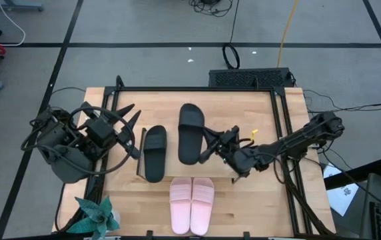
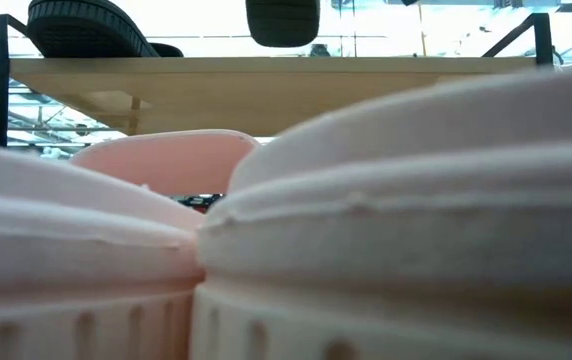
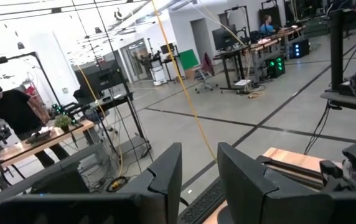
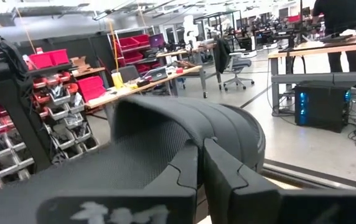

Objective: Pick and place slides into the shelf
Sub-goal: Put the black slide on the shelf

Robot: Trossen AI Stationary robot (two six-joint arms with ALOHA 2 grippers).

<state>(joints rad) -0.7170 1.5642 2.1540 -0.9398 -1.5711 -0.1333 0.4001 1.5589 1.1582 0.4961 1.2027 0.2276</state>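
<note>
Right gripper (image 1: 212, 145) has its fingers clenched on the second matte black slide (image 1: 190, 132), carried over the low wooden-topped shelf (image 1: 197, 99), one black slide (image 1: 154, 153) shelved beside it, pale pink pair (image 1: 192, 205) waiting in front, left gripper (image 1: 128, 131) released alongside.

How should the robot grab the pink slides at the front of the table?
Probably one pink slide at a time, by its wide strap, coming straight down from above. Both lie flat, side by side and touching, so the sides between them are blocked, and the raised strap gives fingers an edge to pinch. The right gripper is at a black slide.
</note>
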